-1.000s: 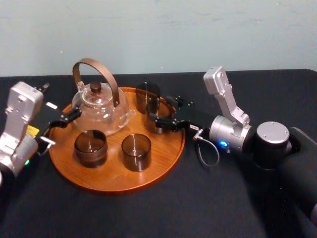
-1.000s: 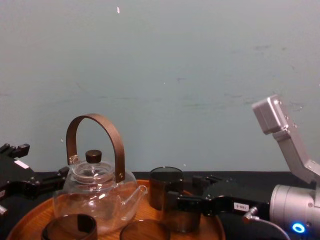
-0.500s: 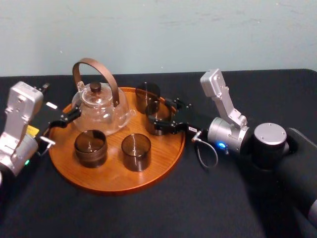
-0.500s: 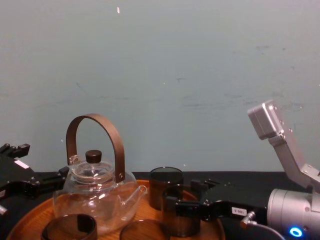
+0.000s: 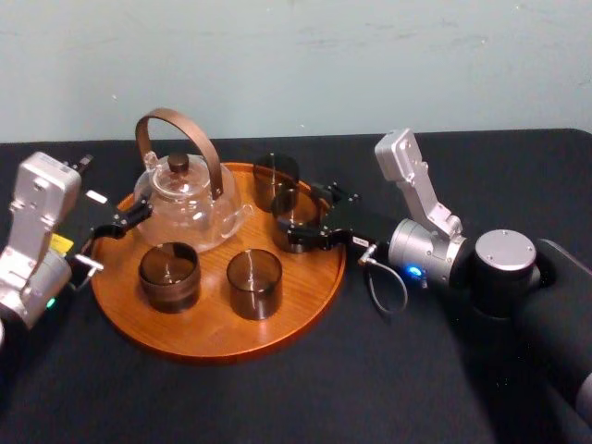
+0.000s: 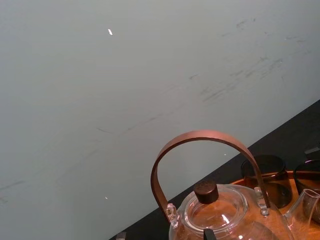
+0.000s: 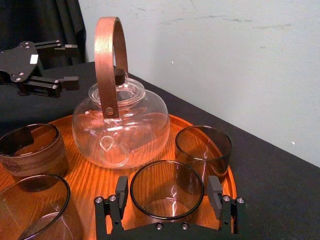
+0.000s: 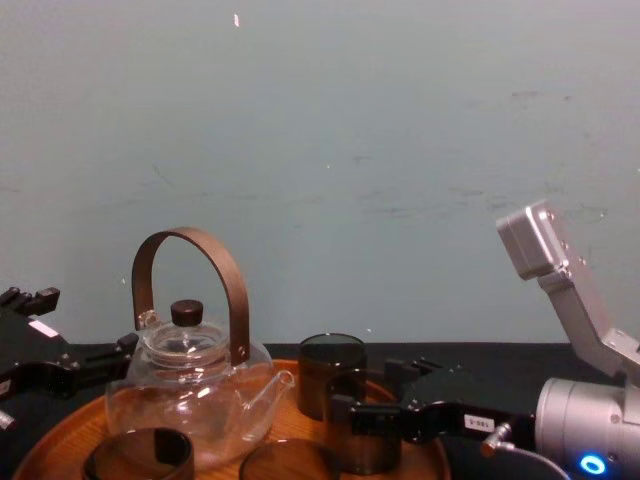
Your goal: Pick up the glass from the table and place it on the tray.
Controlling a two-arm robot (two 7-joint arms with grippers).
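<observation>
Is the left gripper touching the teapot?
Apart. The right wrist view shows table between the left gripper and the teapot; the right gripper is around a glass over the tray.

I see a plain pale blue-green wall rising behind the far edge of the matte black table. Its paint carries faint grey scuff marks and one small white fleck high up. The light on it is soft and even. In the right wrist view, a dark cloth hangs beside the wall.
</observation>
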